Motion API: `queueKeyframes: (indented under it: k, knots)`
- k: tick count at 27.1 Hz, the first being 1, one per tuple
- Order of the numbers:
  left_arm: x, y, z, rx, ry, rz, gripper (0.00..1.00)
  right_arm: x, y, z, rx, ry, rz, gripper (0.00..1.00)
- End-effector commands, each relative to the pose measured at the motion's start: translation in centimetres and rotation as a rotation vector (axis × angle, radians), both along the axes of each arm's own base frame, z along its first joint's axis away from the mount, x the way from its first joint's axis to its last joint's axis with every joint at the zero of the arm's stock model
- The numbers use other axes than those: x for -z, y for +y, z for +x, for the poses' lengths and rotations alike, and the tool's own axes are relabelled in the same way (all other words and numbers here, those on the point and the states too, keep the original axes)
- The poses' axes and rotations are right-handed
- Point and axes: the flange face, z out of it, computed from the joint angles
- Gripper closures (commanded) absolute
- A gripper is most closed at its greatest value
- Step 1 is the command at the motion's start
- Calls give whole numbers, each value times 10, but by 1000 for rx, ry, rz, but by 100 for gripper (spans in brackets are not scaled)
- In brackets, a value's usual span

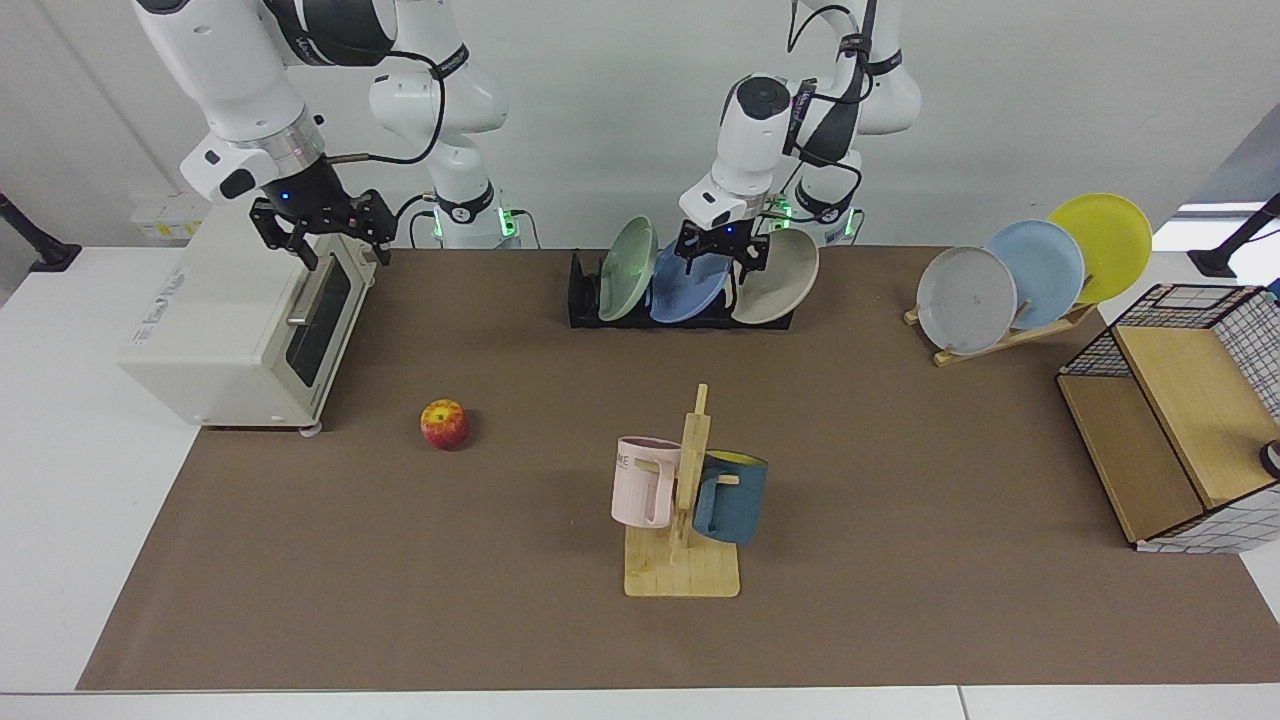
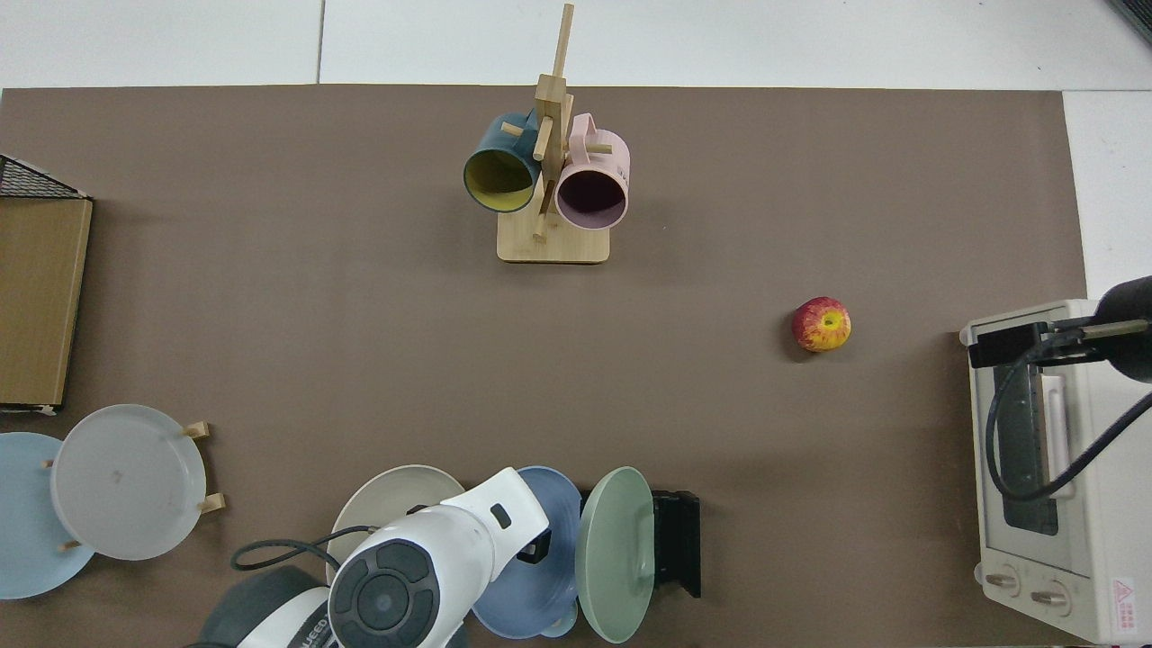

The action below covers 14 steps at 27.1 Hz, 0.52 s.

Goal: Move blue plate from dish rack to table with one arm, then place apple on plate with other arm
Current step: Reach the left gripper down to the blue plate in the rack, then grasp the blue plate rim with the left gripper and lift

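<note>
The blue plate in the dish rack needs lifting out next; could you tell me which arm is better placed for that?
Left: the left gripper hangs open right over the blue plate, while the right gripper waits above the toaster oven.

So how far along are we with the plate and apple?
Nothing is finished. The periwinkle-blue plate stands in the black slotted dish rack; the left gripper is open at its top rim. The small red apple lies on the brown mat. The right gripper waits, open, over the toaster oven.

Lab: robot arms [image 1: 250, 90], bare walls
</note>
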Motion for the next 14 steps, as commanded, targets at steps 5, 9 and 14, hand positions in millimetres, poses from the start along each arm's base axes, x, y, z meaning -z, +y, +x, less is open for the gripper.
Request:
queueKeyframes:
  k: [5,9,14]
  knots:
    - [0,7,-4,-23,-16,-4,66,0,0,-2,19,-10,2,0]
    - [0,9,-3,-21,-9,-3,76,0,1,-2,17,-10,2,0]
    - [-8,11,1,-25,22,2,91,0,1,-2,17,-10,2,0]
